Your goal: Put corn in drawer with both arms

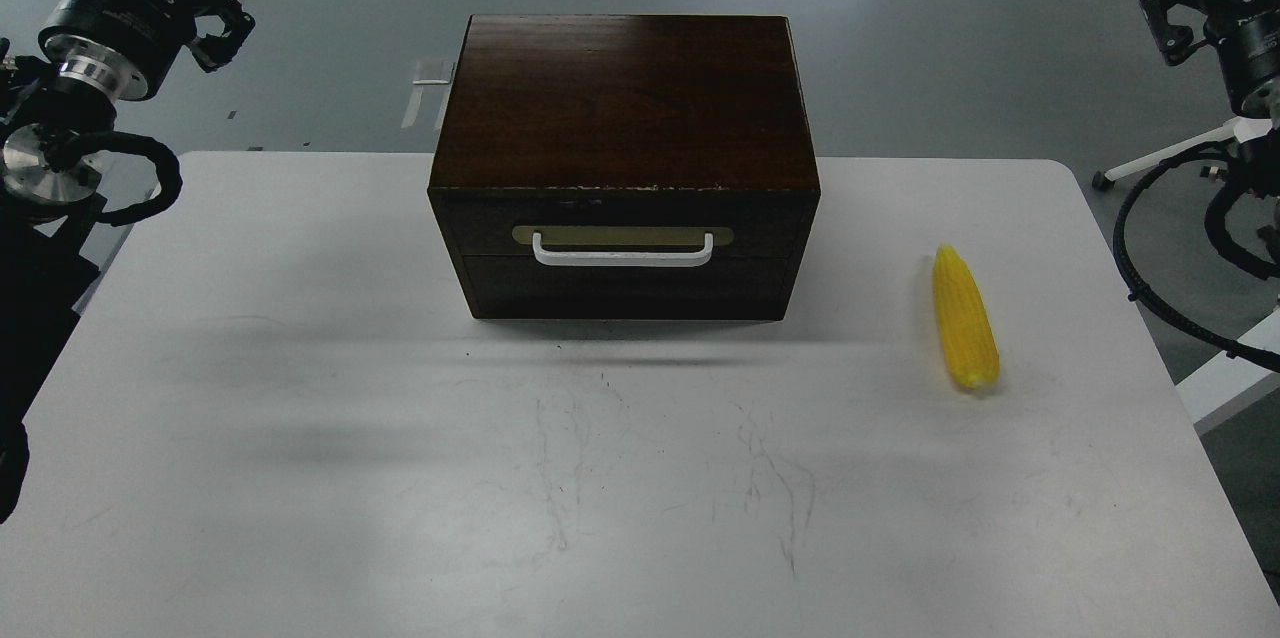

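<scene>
The yellow corn [966, 332] lies on the white table [300, 418], right of a dark brown wooden box [620, 98], with its tip pointing away from me. The drawer [625, 223] in the box's front is pushed in flush; its white bar handle [623, 252] faces me. My left gripper [225, 18] hangs in the air beyond the table's far left corner, open and holding nothing. My right gripper [1160, 3] hovers off the table's far right, well above and beyond the corn, its fingers apart and nothing between them.
Below the drawer the box has a plain dark panel [625, 290]. Black cables [1150, 268] loop down beside the table's right edge. White stand legs [1150, 163] rest on the grey floor at the right.
</scene>
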Robot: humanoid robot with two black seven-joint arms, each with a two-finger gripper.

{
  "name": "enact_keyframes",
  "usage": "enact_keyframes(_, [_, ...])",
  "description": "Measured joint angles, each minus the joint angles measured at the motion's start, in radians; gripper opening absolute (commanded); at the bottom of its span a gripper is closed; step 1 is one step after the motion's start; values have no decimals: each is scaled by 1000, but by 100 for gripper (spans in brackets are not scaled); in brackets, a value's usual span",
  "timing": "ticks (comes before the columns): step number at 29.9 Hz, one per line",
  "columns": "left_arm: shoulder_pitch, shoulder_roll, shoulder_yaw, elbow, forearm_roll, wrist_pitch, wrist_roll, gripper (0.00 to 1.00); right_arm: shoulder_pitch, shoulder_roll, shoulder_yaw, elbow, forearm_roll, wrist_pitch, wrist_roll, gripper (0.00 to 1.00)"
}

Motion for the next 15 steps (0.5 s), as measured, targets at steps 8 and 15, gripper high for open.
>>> enact_keyframes(8, [0,2,1,-1,0,0,-51,98,-6,-13,4,-1,0,0,1,100])
enact_keyframes(15, [-9,93,84,-51,23,0,4,90,-6,-18,5,-1,0,0,2,100])
